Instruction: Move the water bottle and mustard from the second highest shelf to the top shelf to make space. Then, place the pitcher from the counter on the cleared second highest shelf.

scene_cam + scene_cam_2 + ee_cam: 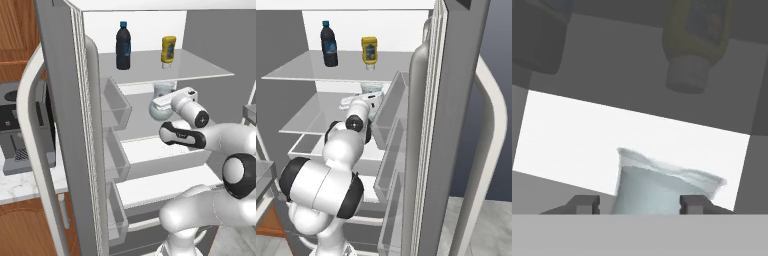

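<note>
We find the hand open at the pitcher's neck; we judge the glass slippery, fragile, and best held there.

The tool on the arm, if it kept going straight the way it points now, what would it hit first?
Probably the pitcher: its neck sits between the tool fingertips, seemingly touching already. Behind it lies the fridge's white back wall.
</note>
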